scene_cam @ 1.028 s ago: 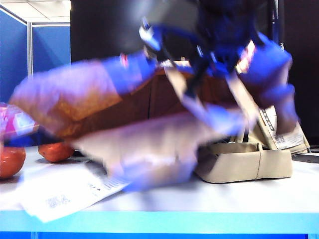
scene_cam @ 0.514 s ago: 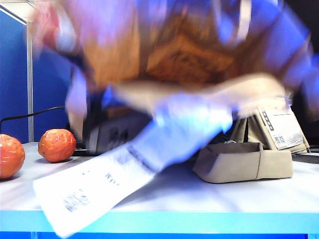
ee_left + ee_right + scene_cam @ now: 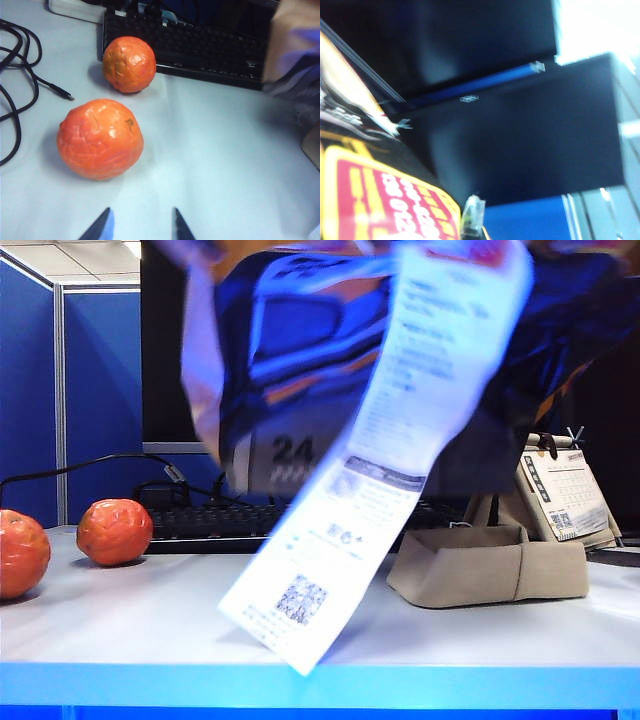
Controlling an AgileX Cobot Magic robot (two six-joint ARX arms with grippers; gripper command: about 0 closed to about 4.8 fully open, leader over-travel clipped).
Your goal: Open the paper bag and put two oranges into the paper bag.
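Overhead, the paper bag (image 3: 400, 350) is held aloft for opening, presumably by the closed right hand, itself unseen. Both oranges (image 3: 100, 138) are left on the tabletop (image 3: 215, 165) beneath the parted, empty left hand (image 3: 141, 226).

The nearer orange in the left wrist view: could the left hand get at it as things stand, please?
Probably yes. The left hand hovers with its fingers apart above bare table, close beside the nearer orange. Nothing lies between them; the second orange, the black cable and the keyboard sit farther off.

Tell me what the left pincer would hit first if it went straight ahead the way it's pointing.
Probably bare table: the left pincer points at open surface just beside the nearer orange. Depth is unclear.
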